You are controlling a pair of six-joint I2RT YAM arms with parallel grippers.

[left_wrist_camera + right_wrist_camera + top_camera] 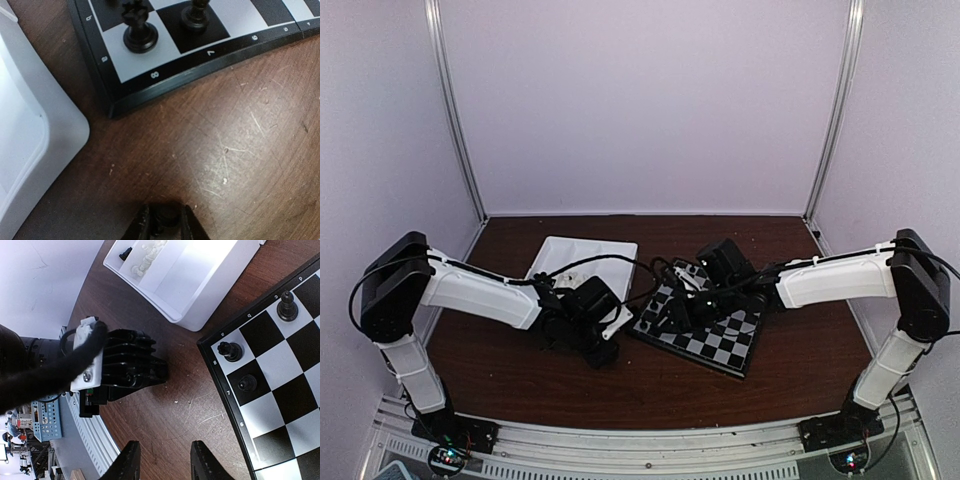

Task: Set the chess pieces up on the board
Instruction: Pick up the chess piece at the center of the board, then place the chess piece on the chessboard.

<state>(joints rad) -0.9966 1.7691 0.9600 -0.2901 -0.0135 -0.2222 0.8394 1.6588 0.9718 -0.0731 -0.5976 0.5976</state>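
The board (735, 342) lies right of centre on the table. Its corner shows in the left wrist view (200, 70) with two black chess pieces (139, 31) on the squares by the marks 8 and 7. My left gripper (165, 222) is shut on a small black chess piece low over the bare wood, just short of that corner (603, 345). My right gripper (167, 462) is open and empty above the wood beside the board's edge (272, 362); three black pieces (230, 351) stand there. In the top view it is over the board's left part (672, 312).
A white divided tray (582, 262) stands left of the board, its rounded corner close to the left gripper (35, 145). In the right wrist view it (200, 285) holds several white pieces (147, 257) and a black one (125, 253). The left arm's black wrist (125, 370) sits between tray and right gripper.
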